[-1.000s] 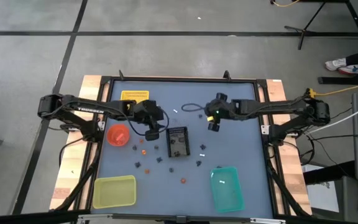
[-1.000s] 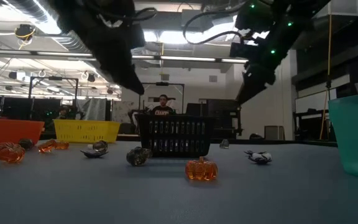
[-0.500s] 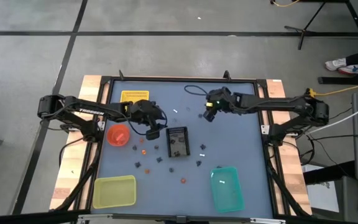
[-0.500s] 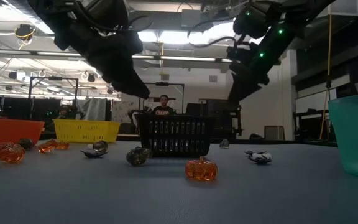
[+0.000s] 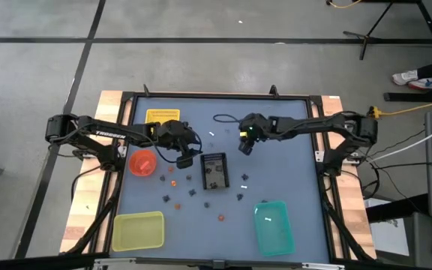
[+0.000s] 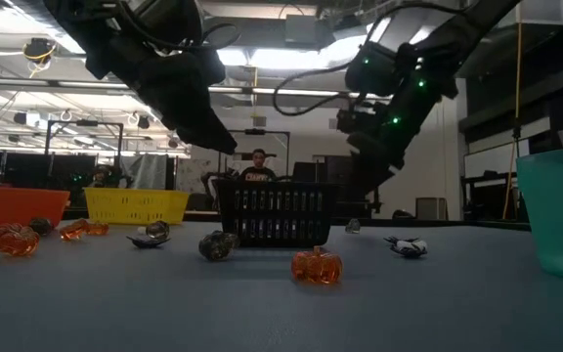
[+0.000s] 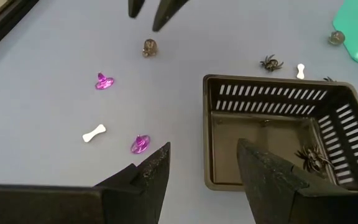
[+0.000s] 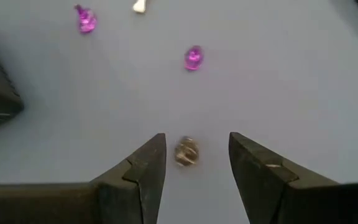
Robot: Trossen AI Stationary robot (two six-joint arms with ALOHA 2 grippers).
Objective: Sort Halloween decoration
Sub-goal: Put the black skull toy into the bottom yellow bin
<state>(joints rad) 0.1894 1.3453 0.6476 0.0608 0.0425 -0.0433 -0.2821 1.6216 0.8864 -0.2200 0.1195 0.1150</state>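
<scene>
2 open grippers [image 8: 191,163] [image 7: 201,168] above scattered trinkets [image 8: 186,151].

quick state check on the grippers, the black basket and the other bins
left gripper: jaws open, empty, over the black basket's edge
right gripper: jaws open, straddling a small brown trinket
black basket: upright, spider inside
teal bin: upright, white piece inside
yellow-green tray: looks empty

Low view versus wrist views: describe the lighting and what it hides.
Low view: bright ceiling lights behind leave both arms and the black basket as silhouettes, while the orange pumpkin glows translucent. Left wrist view: even light, the spider in the basket is clear. Right wrist view: soft light, the small trinket between the open right pincer fingers slightly blurred.
</scene>
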